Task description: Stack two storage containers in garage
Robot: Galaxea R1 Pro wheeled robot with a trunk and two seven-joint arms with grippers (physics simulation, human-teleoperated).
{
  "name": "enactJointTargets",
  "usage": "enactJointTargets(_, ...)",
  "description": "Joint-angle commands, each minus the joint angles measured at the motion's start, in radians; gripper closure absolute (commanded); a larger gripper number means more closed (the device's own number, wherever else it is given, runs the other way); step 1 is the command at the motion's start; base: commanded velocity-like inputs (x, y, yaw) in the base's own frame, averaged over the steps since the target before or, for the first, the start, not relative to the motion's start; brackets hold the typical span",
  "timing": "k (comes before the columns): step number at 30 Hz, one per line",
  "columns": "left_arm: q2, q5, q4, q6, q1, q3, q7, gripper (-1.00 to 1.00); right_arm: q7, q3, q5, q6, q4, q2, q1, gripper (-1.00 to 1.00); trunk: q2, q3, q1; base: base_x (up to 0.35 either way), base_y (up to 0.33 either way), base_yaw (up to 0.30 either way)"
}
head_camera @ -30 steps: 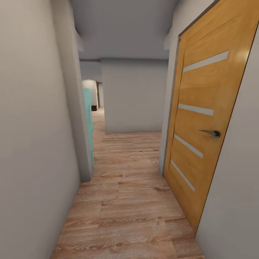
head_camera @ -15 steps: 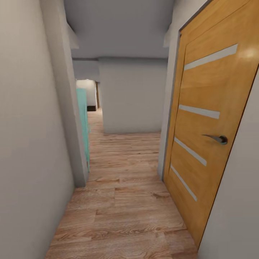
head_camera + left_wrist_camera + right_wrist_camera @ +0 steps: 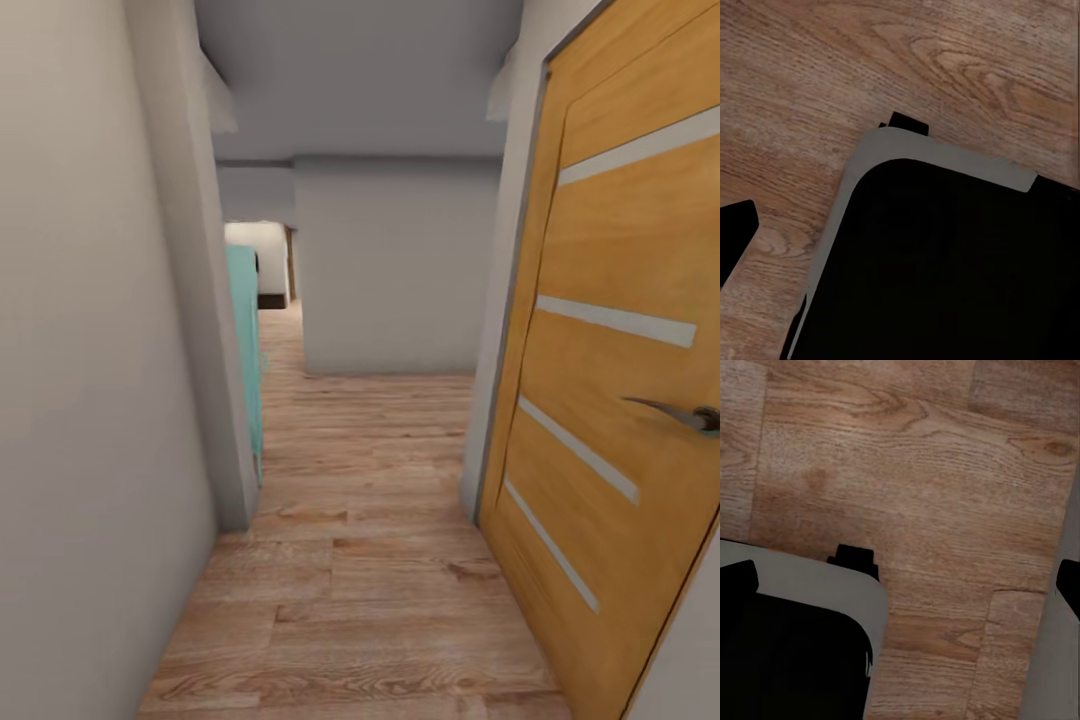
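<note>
While the wrist cameras look straight down, each shows wood plank flooring point(image 3: 832, 67) and a black body with a rounded pale grey rim point(image 3: 937, 154), apparently part of the robot's own base; its full outline is cut off at the frame edges. In the right wrist view the same kind of grey-rimmed black corner point(image 3: 817, 585) lies over the planks point(image 3: 922, 472), and a grey strip point(image 3: 1054, 652) runs along one edge, its nature unclear. Small black shapes intrude at the borders of both wrist views, too little of them visible to identify. Whether the jaws of either arm are spread or pressed together cannot be told.

No storage container is in view in any picture, so its position relative to the jaws cannot be stated.

From the head camera, a narrow corridor runs ahead. Nearest on the right stands a honey-coloured wooden door point(image 3: 620, 400) with four pale slanted strips and a metal lever handle point(image 3: 680, 412), cut off by the frame edge. A plain pale wall point(image 3: 90, 400) closes the left side. The plank floor point(image 3: 370, 560) runs forward. Past the left wall's corner, a turquoise panel point(image 3: 245, 350) shows partly, mostly hidden. Farther on, a grey wall point(image 3: 395, 270) blocks the corridor. To its left a passage point(image 3: 268, 275) opens, its far contents too small to make out.
</note>
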State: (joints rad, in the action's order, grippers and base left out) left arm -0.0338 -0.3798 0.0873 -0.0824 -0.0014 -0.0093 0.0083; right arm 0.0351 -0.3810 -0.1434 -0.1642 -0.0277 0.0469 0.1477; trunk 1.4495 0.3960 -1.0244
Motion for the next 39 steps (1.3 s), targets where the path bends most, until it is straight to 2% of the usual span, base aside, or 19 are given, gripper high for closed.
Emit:
enactJointTargets(1,0.0,-0.004,0.0,-0.001,0.0,-0.001,0.001,-1.0,-0.001,-0.009,-0.01,-0.006,-0.003,0.0,0.001,-1.0,0.0,0.001,-0.001,0.326,0.0,0.044)
enactJointTargets(15,0.001,-0.004,0.0,-0.001,0.0,-0.001,0.001,-1.0,-0.009,-0.009,-0.011,-0.008,-0.003,0.002,0.001,-1.0,0.0,0.001,-0.001,0.326,0.0,0.004)
enactJointTargets(18,0.0,-0.004,0.001,-0.002,0.0,-0.001,0.001,-1.0,-0.009,-0.01,-0.039,-0.008,-0.003,0.003,0.001,-1.0,0.0,0.001,-0.001,0.326,0.0,0.0)
enactJointTargets(31,0.002,-0.004,0.0,0.0,0.0,-0.001,0.001,-1.0,-0.009,-0.01,-0.048,-0.016,-0.003,0.002,0.001,-1.0,0.0,0.001,-0.001,0.326,0.0,-0.001)
enactJointTargets(39,0.002,-0.004,0.0,-0.002,0.0,-0.001,0.001,-1.0,-0.008,-0.01,-0.05,-0.028,-0.003,-0.003,0.001,-1.0,0.0,0.001,-0.001,0.326,0.0,-0.158)
